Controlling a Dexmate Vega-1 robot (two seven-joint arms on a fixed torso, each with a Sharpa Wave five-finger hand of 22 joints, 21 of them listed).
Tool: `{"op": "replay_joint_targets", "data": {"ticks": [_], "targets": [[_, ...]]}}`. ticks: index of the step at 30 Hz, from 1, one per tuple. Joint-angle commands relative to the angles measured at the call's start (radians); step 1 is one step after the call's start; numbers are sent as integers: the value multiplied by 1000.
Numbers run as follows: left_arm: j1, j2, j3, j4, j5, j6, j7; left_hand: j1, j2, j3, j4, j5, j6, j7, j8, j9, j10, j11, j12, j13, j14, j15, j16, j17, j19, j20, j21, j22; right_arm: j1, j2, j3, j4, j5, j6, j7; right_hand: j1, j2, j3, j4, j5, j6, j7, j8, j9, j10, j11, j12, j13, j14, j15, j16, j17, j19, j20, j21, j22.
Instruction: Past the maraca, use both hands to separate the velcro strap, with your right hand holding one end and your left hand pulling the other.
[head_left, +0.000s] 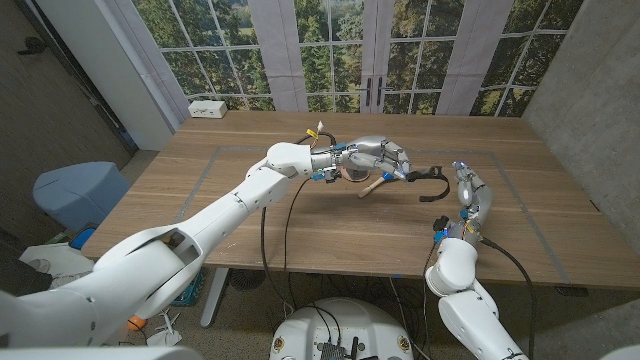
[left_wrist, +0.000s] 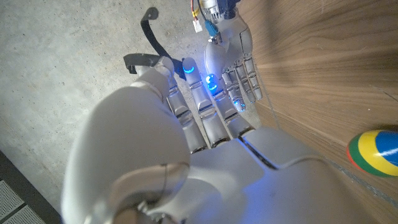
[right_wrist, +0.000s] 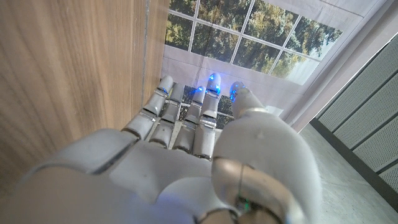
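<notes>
My left hand (head_left: 382, 157) reaches over the middle of the table and pinches one end of the black velcro strap (head_left: 432, 176). The strap curves out toward my right hand (head_left: 470, 190), and its other end hangs free. In the left wrist view the strap (left_wrist: 151, 38) sticks out from my left hand's fingers (left_wrist: 186, 106), while my right hand (left_wrist: 231, 53) stands beside it with straight fingers and holds nothing. The right wrist view shows my right hand (right_wrist: 186, 124) with fingers stretched out and nothing in them. The maraca (head_left: 358, 177) lies under my left hand, its wooden handle pointing toward me; its coloured head (left_wrist: 375, 153) is mostly hidden behind that hand's fingers in the head view.
A white box (head_left: 208, 108) sits at the table's back left corner. A thin taped outline (head_left: 215, 152) marks a rectangle on the wooden table (head_left: 300, 225). A blue bin (head_left: 75, 190) stands on the floor to the left. Windows run behind the table.
</notes>
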Motion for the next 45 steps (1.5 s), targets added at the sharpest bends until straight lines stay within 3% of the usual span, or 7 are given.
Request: {"op": "replay_joint_targets", "data": {"ticks": [1,14,22,33,45], "targets": [[41,53,-17,-73,61,-10,126,0,-5,-4,4,8,0,-5,-1,0,72,-61,0,59,11,-157,-7,6,-4,5,9,-1,-15,-84,11,-27,54,-18,112,-44,-1,-15,11,16,-55,14,-21,2,-31,22,-19,-10,-9,-47,-7,4,-18,5,7,1],[105,140,-39,-209,209,-3,349,-1,-5,-3,4,12,-6,-3,-6,-2,72,-63,-6,59,14,-157,-15,8,-9,7,21,-6,-27,-169,32,-28,129,-10,235,-127,16,-35,35,34,-142,43,-37,-2,-78,78,-54,-33,-19,-7,-29,0,-60,10,2,-2],[149,195,-54,-302,300,35,473,-2,-6,-2,4,14,-6,1,-8,-1,73,-63,-9,60,15,-157,-21,9,-9,8,30,-9,-29,-210,38,-18,176,7,307,-163,28,-40,45,43,-175,59,-40,-4,-98,96,-69,-46,-28,4,-44,-6,-80,10,-2,-3],[194,268,-68,-443,423,161,604,-3,-8,-2,4,18,-6,7,-10,-1,76,-63,-12,62,19,-157,-27,9,-11,8,40,-14,-27,-237,40,0,203,37,360,-205,36,-48,52,53,-217,65,-41,-8,-126,117,-86,-63,-47,23,-71,-23,-101,3,-8,-6],[214,333,-69,-560,499,324,653,-5,-9,-1,3,26,-9,18,-14,1,79,-62,-18,62,24,-157,-32,11,-15,12,50,-20,-23,-248,39,11,213,55,385,-231,39,-52,56,57,-237,70,-39,-10,-133,123,-92,-75,-61,31,-89,-34,-107,12,-10,-8]]}}
